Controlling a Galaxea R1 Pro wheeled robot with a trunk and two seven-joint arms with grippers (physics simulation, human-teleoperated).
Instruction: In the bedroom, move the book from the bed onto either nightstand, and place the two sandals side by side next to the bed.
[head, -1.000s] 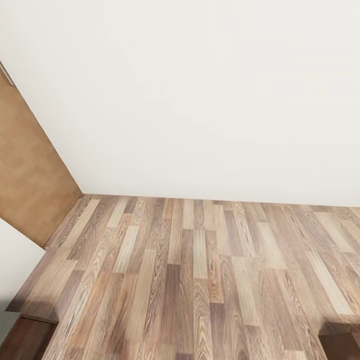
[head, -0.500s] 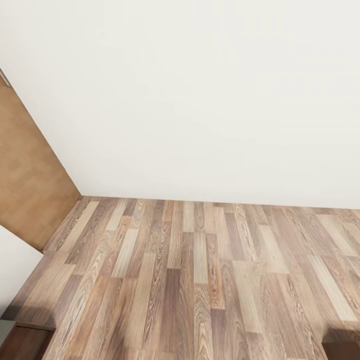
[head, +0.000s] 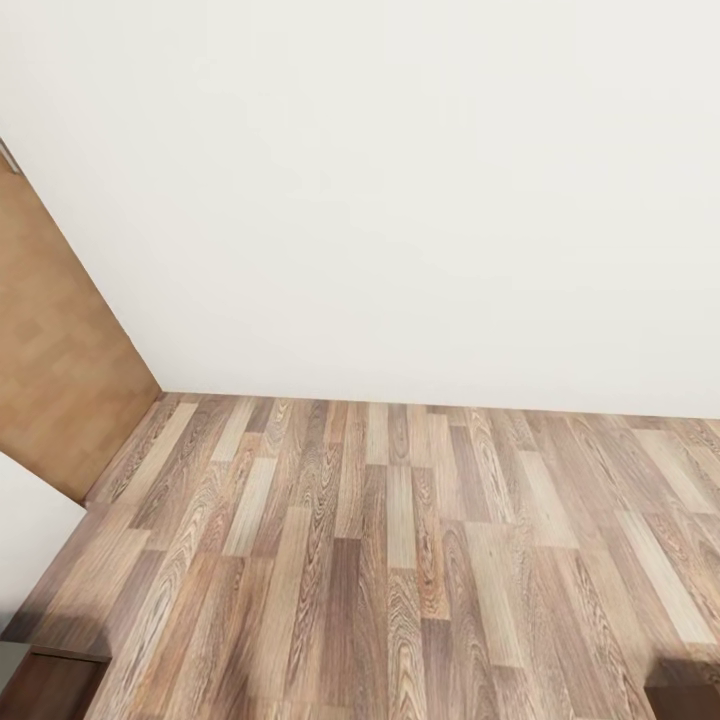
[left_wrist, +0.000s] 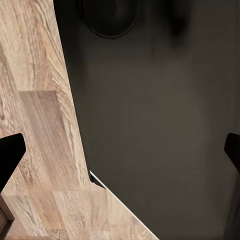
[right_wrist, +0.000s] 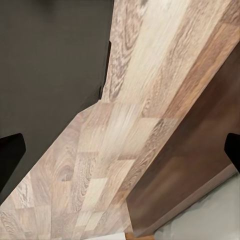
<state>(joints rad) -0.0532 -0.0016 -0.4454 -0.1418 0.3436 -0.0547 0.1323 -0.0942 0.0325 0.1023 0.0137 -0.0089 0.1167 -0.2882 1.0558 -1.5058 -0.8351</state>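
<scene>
Facing a corner of the bedroom, the head camera looks down on a wood-plank floor (head: 400, 560) in mixed brown and tan boards. The floor serves as the landmark here. A plain white wall (head: 400, 200) rises from its far edge and spans almost the whole width of the scene. At the floor's left edge, a brown wooden door (head: 60, 380) stands at an angle and meets the white wall in the corner. Nearer than the door, along the floor's left side, sits a short stretch of white wall (head: 30, 540). Two pieces of dark reddish-brown wood sit at the floor's nearest corners, one at the left (head: 45, 688) and one at the right (head: 685, 700); too little of either shows to say what they are.

In the left wrist view, the left gripper (left_wrist: 120, 155) hangs above the floor with its two dark fingertips set far apart and nothing between them. Below it, the planks border a large dark grey surface (left_wrist: 160, 125) whose nature cannot be told.

In the right wrist view, the right gripper (right_wrist: 120, 155) is likewise spread wide and empty over the floor. A dark grey surface (right_wrist: 50, 65) lies on one side of the planks, and a dark brown wooden panel (right_wrist: 190, 165) with a pale edge lies on the other.

No book, bed or sandals can be placed from these pictures.
</scene>
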